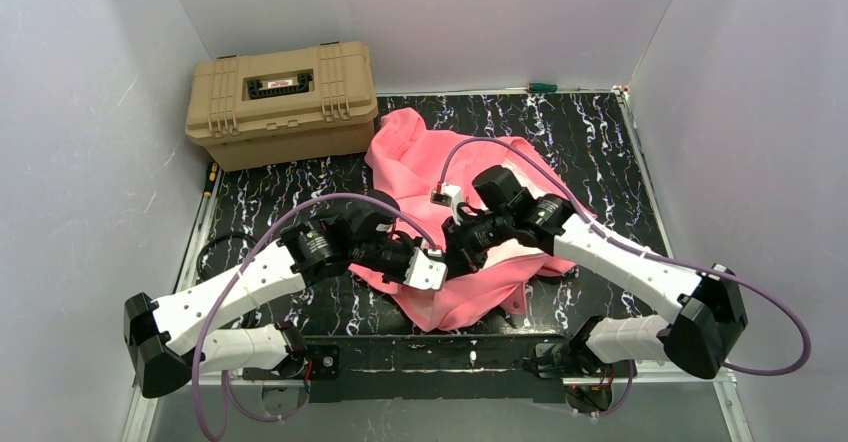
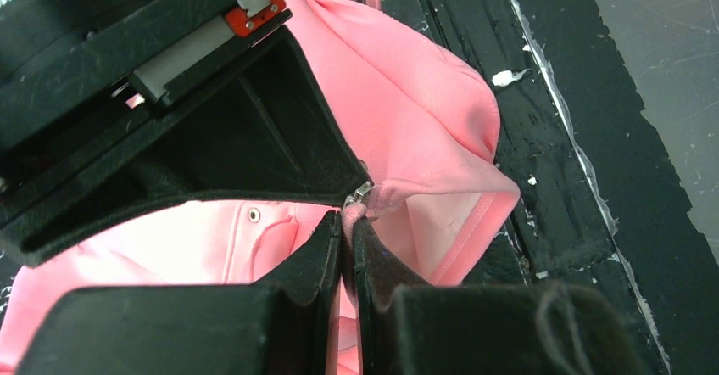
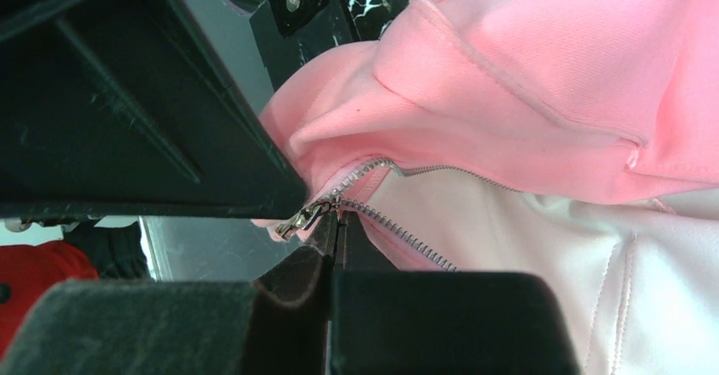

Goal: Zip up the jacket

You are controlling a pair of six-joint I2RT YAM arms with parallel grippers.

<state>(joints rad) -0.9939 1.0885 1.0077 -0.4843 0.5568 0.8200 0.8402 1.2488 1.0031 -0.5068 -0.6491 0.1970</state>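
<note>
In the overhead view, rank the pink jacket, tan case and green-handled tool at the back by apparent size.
Largest: the jacket, even with the arms covering part.
Next: the tan case.
Smallest by far: the green-handled tool.

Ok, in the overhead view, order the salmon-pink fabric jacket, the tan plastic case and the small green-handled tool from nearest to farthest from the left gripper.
From the left gripper:
1. The salmon-pink fabric jacket, mid-table, pinched in its shut fingers.
2. The tan plastic case, far left, apart from the arms.
3. The small green-handled tool, at the far edge, right of centre.
</note>
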